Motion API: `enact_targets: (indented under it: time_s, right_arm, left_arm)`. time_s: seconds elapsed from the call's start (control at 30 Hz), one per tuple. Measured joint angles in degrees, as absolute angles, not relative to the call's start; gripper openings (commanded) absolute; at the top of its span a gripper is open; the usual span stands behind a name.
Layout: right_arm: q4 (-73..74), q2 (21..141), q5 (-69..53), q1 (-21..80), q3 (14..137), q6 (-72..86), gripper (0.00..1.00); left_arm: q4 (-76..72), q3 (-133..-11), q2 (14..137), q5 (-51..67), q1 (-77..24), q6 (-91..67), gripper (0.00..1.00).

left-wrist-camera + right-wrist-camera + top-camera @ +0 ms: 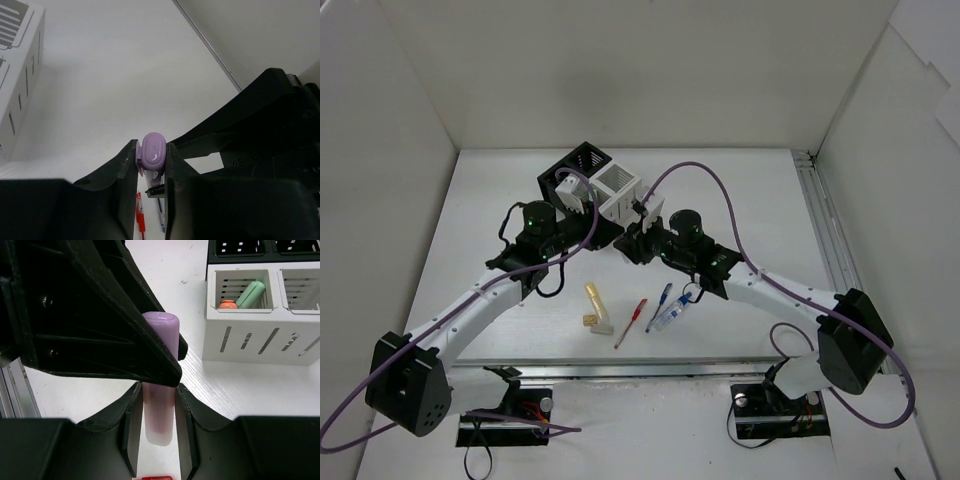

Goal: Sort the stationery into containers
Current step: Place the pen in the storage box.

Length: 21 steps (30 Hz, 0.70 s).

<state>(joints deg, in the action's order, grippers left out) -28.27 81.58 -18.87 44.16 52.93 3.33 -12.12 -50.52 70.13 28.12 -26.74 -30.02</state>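
A pink marker (pixel 153 150) is held between both grippers above the table, in front of the white box (pixel 620 190) and the black box (pixel 575 170). My left gripper (pixel 151 151) is shut on its rounded end. My right gripper (pixel 159 397) is shut on its lower body (pixel 160 415), with the left gripper's black fingers (pixel 150 355) across the top. In the top view the two grippers meet at one spot (pixel 620 242). A green-capped marker (pixel 251 294) and an orange marker (pixel 227 304) stand in one white-box compartment (pixel 260 347).
On the table near the front lie a yellow marker (pixel 594 298), a beige eraser (pixel 589 320), a red pen (pixel 631 322), a blue pen (pixel 661 304) and a clear blue-capped bottle (pixel 673 314). White walls enclose the table, and a metal rail (pixel 825 230) runs along the right.
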Motion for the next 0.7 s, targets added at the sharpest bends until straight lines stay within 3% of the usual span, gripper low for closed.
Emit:
enact_targets:
  time_s: [0.03,0.1,0.13,0.17,0.2,0.23,0.7]
  right_arm:
    - [-28.49,81.67,-18.44,44.21,52.93,3.40,0.01]
    - [-28.77,81.89,-17.85,44.27,52.93,3.51,0.18]
    - [-28.97,82.08,-17.58,44.29,52.93,3.62,0.32]
    - [-28.99,82.24,-17.32,44.31,52.93,3.81,0.61]
    - [-29.04,82.28,-16.97,44.36,52.93,4.43,0.74]
    - [-29.17,82.28,-16.25,44.38,52.93,4.62,0.96]
    - [-19.92,71.72,3.60,39.46,50.17,7.16,0.98]
  left_arm:
    - [-12.53,-50.61,70.37,28.27,-26.79,-29.98,0.00]
    - [-12.95,-50.70,70.87,28.56,-26.76,-30.04,0.00]
    - [-13.04,-50.70,71.05,28.53,-26.76,-30.00,0.00]
    - [-13.06,-50.70,71.20,28.45,-26.76,-29.98,0.00]
    - [-12.97,-50.74,71.35,28.29,-26.79,-29.71,0.00]
    - [-12.67,-50.89,71.48,27.88,-26.79,-29.23,0.00]
    - [-8.80,-65.08,75.09,9.63,-20.34,-14.37,0.00]
